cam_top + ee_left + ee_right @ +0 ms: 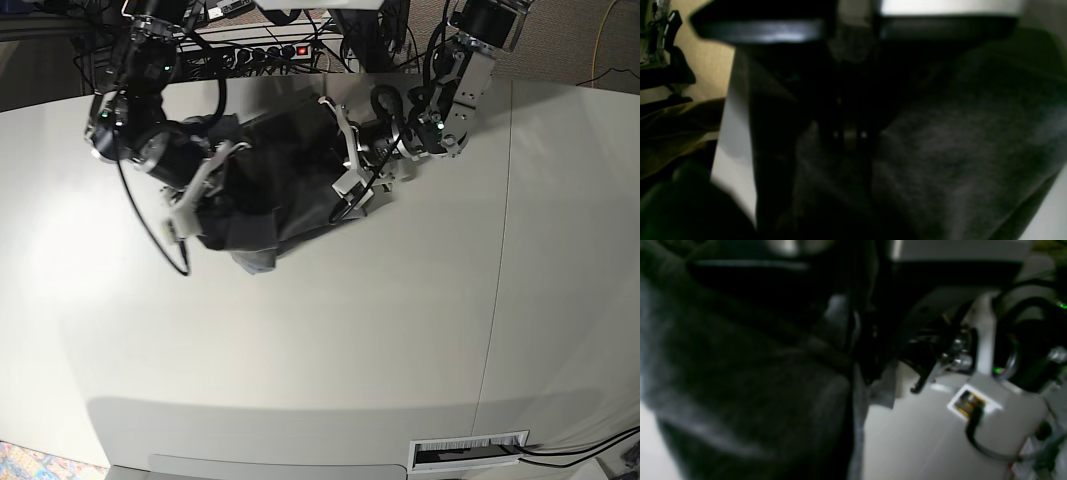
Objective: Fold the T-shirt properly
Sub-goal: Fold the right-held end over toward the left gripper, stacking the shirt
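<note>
The T-shirt [270, 185] is seen bunched at the far side of the table [330, 340], lifted between the left gripper [348, 185] and right gripper [190, 215], both buried in fabric, and both are clenched on it.

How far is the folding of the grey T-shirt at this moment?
Early to middle stage. The heather-grey cotton T-shirt lies bunched and wrinkled at the far side of the white table, not a neat rectangle. The left gripper and right gripper are both at its edges, apparently mid-fold. Flattening and the final folds remain.
</note>
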You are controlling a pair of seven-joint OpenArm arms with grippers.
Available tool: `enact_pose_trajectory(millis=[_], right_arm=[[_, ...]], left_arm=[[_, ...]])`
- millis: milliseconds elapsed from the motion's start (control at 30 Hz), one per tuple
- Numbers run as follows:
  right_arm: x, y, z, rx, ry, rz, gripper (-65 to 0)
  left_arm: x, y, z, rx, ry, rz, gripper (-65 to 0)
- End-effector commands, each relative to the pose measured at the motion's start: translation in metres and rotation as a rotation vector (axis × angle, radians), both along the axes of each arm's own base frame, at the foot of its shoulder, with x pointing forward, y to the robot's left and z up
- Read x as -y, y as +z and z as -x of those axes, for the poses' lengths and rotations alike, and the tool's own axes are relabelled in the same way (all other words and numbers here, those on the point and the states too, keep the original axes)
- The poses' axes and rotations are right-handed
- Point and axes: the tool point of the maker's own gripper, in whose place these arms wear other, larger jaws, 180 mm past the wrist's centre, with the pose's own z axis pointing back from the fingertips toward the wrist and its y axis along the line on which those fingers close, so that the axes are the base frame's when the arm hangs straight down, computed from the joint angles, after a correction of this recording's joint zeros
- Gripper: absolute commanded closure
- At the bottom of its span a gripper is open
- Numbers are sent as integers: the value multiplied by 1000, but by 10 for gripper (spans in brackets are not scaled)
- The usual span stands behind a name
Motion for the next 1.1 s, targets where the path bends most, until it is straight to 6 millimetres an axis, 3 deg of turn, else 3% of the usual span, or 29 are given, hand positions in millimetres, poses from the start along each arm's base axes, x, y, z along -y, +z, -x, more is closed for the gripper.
enact_pose_trajectory(millis=[0,233,333,367,533,633,767,833,933,1067], right_arm=[[-11,14,-7,62,19,-18,0],[-62,3,6,65,185,47,0],[-66,-2,6,80,201,98,-223],[-65,-2,4,85,197,103,-265],[-48,-2,-9,114,139,154,-272],[-34,7,-20,137,91,152,-272],[-43,37,-25,184,88,-26,-271],[-47,41,-27,190,94,-39,-272],[-46,34,-28,184,95,10,-272],[-42,9,-33,189,100,208,-271]], left_arm=[[-12,-24,12,-37,-37,-139,0],[-11,-17,9,-17,-41,-138,0],[-11,-14,10,-14,-55,-159,0],[-11,-12,10,-9,-60,-164,0],[-17,3,3,49,-68,-180,0],[-30,8,-5,79,-46,-242,0],[-49,17,-18,130,12,-301,0],[-53,20,-19,141,15,-307,0],[-53,19,-19,137,13,-313,0],[-50,21,-18,126,15,-284,0]])
